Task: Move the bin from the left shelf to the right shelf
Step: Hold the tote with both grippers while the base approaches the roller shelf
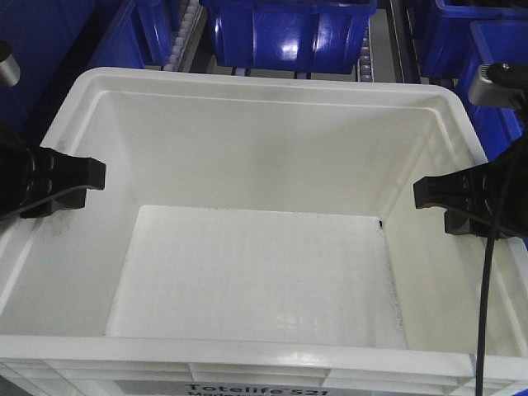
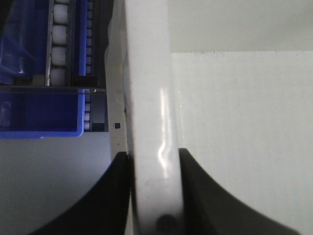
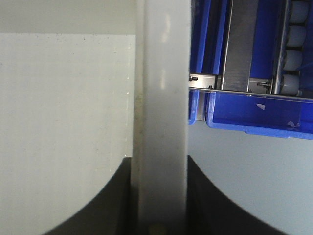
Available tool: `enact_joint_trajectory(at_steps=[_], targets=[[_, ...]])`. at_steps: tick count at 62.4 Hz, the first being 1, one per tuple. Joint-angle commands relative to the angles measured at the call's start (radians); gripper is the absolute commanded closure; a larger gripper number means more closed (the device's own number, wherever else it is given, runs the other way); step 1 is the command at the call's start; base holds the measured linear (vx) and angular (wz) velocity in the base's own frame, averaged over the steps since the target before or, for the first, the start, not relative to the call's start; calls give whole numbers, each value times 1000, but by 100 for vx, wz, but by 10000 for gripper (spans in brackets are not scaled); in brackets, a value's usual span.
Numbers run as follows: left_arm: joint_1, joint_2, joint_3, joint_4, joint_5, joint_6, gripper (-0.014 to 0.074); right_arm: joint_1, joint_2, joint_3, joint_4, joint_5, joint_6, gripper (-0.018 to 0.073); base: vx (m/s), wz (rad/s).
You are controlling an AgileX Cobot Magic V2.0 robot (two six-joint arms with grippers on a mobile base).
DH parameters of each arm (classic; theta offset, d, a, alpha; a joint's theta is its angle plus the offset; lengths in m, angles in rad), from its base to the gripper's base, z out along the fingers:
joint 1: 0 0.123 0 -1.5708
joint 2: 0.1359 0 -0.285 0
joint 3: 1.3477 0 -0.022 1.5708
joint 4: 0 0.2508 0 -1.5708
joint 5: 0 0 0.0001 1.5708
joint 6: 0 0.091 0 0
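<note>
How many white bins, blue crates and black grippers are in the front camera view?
White bin: 1
Black grippers: 2, left gripper and right gripper
Blue crates: at least 3, partly cut off
Total: at least 6

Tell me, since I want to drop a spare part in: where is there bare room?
The floor of the bin is bare, bordered by its four white walls. Both side rims are taken: the left gripper clamps one, the right gripper the other. Behind it, blue crates stand crowded.
</note>
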Motion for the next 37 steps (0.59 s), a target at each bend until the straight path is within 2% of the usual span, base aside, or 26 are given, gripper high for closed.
enact_joint_trajectory(at_steps=[1,37], targets=[[3,-43,-37,95,-39,28,576,-20,-29,-35,-190,-10,13,561,12,-12],[3,-43,-37,95,-39,28,576,-20,-29,-35,-190,-10,11,561,10,-12]])
